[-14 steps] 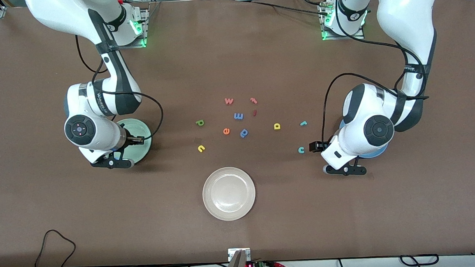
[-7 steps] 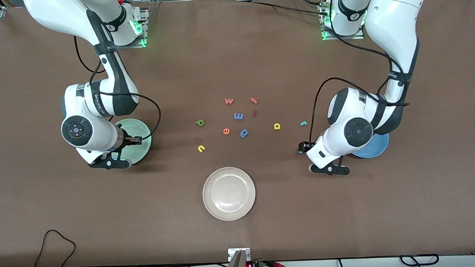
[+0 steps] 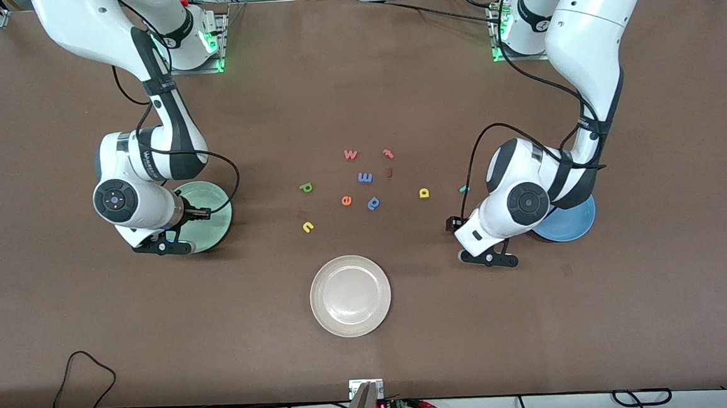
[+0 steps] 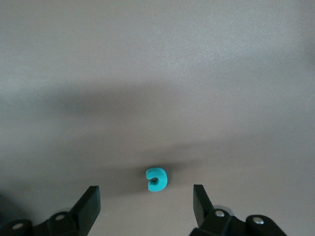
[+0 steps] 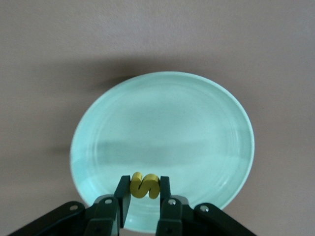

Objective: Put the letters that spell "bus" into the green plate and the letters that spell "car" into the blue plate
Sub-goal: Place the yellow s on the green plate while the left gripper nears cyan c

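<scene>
Now right gripper (image 5: 143,196) hangs over green plate (image 3: 215,200), at right arm's end of table; fingers pinched tight on yellow s (image 5: 144,185), lifted above plate; left gripper (image 4: 145,206) spread wide over bare table, teal c (image 4: 157,179) lying loose between its fingers, nothing held; blue plate (image 3: 576,222) just beside, toward left arm's end; yellow a (image 3: 424,193), yellow u (image 3: 307,227), green p-shape (image 3: 306,187) scattered mid-table; cream plate (image 3: 350,296) nearer camera.
</scene>
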You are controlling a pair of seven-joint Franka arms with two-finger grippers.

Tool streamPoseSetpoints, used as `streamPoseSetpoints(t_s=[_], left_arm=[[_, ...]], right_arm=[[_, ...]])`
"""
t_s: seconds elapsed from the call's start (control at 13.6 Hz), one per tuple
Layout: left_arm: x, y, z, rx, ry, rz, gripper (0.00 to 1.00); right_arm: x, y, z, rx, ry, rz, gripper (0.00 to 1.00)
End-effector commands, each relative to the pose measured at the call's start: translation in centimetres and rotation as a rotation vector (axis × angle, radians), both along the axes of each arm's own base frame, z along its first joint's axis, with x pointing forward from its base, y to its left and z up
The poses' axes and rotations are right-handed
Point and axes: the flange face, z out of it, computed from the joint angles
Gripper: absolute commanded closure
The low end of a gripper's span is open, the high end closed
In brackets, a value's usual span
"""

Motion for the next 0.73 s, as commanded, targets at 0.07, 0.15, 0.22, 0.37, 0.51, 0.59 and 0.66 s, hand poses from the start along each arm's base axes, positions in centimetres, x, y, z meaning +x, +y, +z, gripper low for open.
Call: streamPoseSetpoints(t_s=[0.07, 0.15, 0.22, 0.37, 0.51, 0.59, 0.66], left_arm=[[-1.5, -1.1, -2.1, 0.008, -0.007, 0.002, 0.18], [-1.9, -1.2, -2.6, 0.007, -0.012, 0.005, 0.18], [-1.8, -1.1, -2.5, 0.008, -0.012, 0.006, 0.19], [-2.1, -1.4, -2.9, 0.014, -0.009, 0.004, 0.29], [-2.5, -1.7, -3.1, 0.081, -0.03, 0.006, 0.32], [-2.8, -2.2, -3.2, 0.105, -0.038, 0.03, 0.33], [-3.0, -2.5, -3.4, 0.116, -0.039, 0.023, 0.34]], right_arm=[[-1.2, -0.7, -2.4, -0.002, -0.033, 0.017, 0.92], [-1.2, -0.9, -3.3, -0.009, -0.029, 0.017, 0.91], [-1.3, -1.1, -3.9, -0.013, -0.027, 0.014, 0.9], [-1.5, -1.7, -4.5, -0.016, -0.016, 0.007, 0.8], [-1.5, -1.9, -4.5, -0.015, -0.012, -0.022, 0.0], [-1.4, -1.5, -3.7, -0.011, -0.021, -0.031, 0.0], [-1.2, -1.3, -2.3, -0.005, -0.028, -0.051, 0.0]])
